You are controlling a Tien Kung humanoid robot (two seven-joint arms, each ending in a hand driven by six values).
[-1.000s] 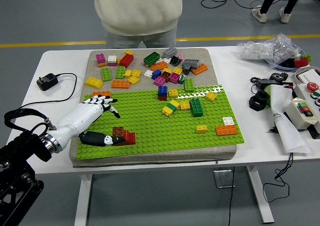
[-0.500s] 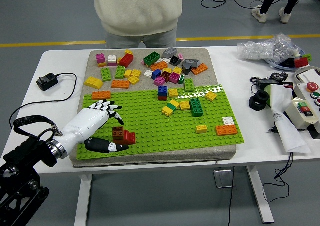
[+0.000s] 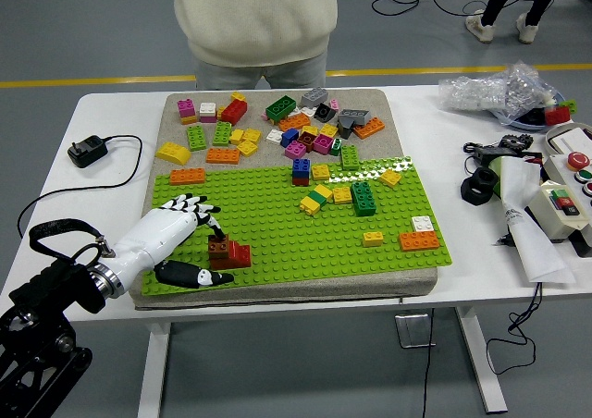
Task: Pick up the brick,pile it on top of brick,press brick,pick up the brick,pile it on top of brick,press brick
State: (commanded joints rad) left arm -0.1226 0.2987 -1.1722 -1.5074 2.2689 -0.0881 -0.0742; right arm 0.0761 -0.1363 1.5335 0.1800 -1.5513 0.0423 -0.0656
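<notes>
A small brown brick (image 3: 220,247) sits on the left part of a red brick (image 3: 238,254) near the front left of the green baseplate (image 3: 305,233). My left hand (image 3: 207,242), white with black fingertips, reaches in from the lower left. Its fingers (image 3: 196,205) are spread, and one fingertip comes down onto the top of the brown brick. The thumb (image 3: 199,276) lies flat on the plate, just in front of the bricks and apart from them. Nothing is grasped. The right hand is out of view.
Several loose bricks lie on the grey mat (image 3: 277,122) behind the baseplate, and others stand on its middle and right (image 3: 363,198). A charger (image 3: 88,150) lies far left; control boxes and bags (image 3: 546,187) crowd the right. A person (image 3: 254,20) stands at the far side, with no hands showing.
The thumb has slid away from the bricks toward the near edge. The fingers have moved over the stack, and one fingertip has dropped onto the brown brick.
</notes>
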